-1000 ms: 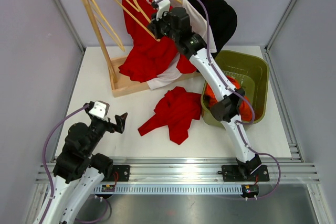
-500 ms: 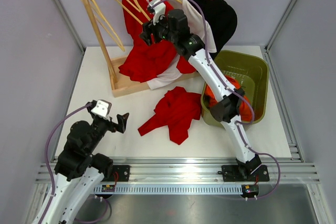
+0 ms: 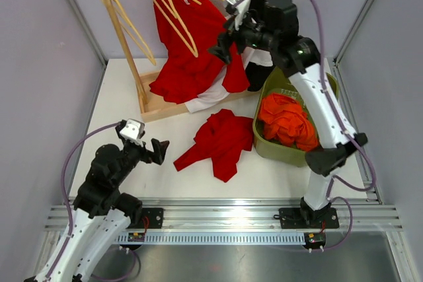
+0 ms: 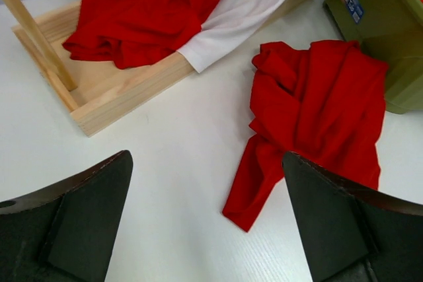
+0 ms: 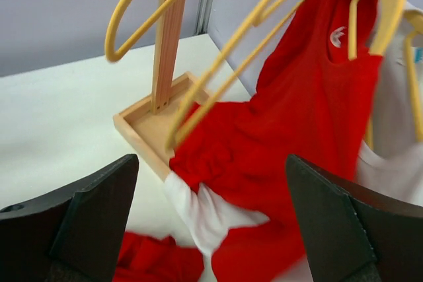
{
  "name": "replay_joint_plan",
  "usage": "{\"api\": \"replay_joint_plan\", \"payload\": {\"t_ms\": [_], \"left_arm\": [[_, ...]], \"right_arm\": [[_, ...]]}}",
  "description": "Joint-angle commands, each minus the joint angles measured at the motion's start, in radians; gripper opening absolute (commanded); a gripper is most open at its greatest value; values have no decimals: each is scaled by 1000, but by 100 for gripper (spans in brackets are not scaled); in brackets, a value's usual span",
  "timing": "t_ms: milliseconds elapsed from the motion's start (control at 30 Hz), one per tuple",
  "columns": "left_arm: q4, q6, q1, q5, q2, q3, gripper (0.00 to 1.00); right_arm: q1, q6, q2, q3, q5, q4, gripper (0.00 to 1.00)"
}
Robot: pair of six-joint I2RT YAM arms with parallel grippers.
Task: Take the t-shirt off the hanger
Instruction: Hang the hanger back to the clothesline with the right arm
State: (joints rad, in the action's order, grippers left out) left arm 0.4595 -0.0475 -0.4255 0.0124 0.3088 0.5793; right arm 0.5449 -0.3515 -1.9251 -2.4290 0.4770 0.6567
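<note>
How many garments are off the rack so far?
2. A red t-shirt lies crumpled on the table, just left of the green bin; an orange garment sits inside that bin. More could be hidden beneath it.

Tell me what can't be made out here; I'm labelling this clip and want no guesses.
Top view: white shirt mostly covered by the hanging red shirt; rail of the rack partly cut off by the upper edge.
Left wrist view: bin cut off at the right edge.
Right wrist view: hangers blurred, their hooks out of frame above.
</note>
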Motion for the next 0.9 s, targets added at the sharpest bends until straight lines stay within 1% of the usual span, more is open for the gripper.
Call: {"api": "replay_joint_plan", "payload": {"t_ms": [0, 33, 67, 100, 133, 167, 200, 233, 267, 333, 367, 467, 567, 667, 700, 867], "left_arm": [[-62, -84, 2, 96, 70, 42, 99], [-62, -98, 2, 110, 84, 53, 99], [-67, -115, 2, 141, 105, 56, 99], [-70, -159, 2, 156, 121, 57, 99], [-85, -179, 2, 175, 154, 50, 99], [-97, -202, 2, 207, 170, 44, 99], [-114, -247, 1, 225, 187, 36, 99], [-152, -265, 1, 241, 222, 24, 99], [-172, -285, -2, 262, 239, 5, 99], [-217, -322, -16, 268, 279, -7, 98], [-229, -330, -24, 267, 317, -10, 97], [-283, -351, -68, 256, 372, -19, 97], [-332, -351, -122, 232, 440, -22, 97], [-387, -331, -173, 204, 513, -22, 97], [-404, -324, -191, 199, 559, -22, 97], [-513, -287, -251, 149, 688, -6, 97]], "right_arm": [[-49, -141, 181, 181, 138, 86, 99], [-57, -165, 220, 233, 165, 98, 99], [-71, -200, 301, 345, 201, 121, 99], [-77, -296, 339, 398, 274, 194, 99], [-80, -338, 375, 448, 296, 231, 99], [-82, -368, 438, 553, 310, 263, 99], [-92, -415, 469, 611, 339, 311, 99], [-102, -431, 501, 669, 350, 323, 99], [-108, -437, 556, 785, 357, 327, 100], [-135, -434, 609, 891, 371, 317, 99], [-141, -428, 653, 988, 371, 310, 99], [-177, -394, 724, 1140, 377, 262, 99], [-219, -359, 771, 1241, 388, 216, 99], [-258, -336, 798, 1297, 410, 175, 99], [-267, -328, 799, 1305, 420, 164, 99], [-322, -314, 808, 1334, 456, 138, 99]]}}
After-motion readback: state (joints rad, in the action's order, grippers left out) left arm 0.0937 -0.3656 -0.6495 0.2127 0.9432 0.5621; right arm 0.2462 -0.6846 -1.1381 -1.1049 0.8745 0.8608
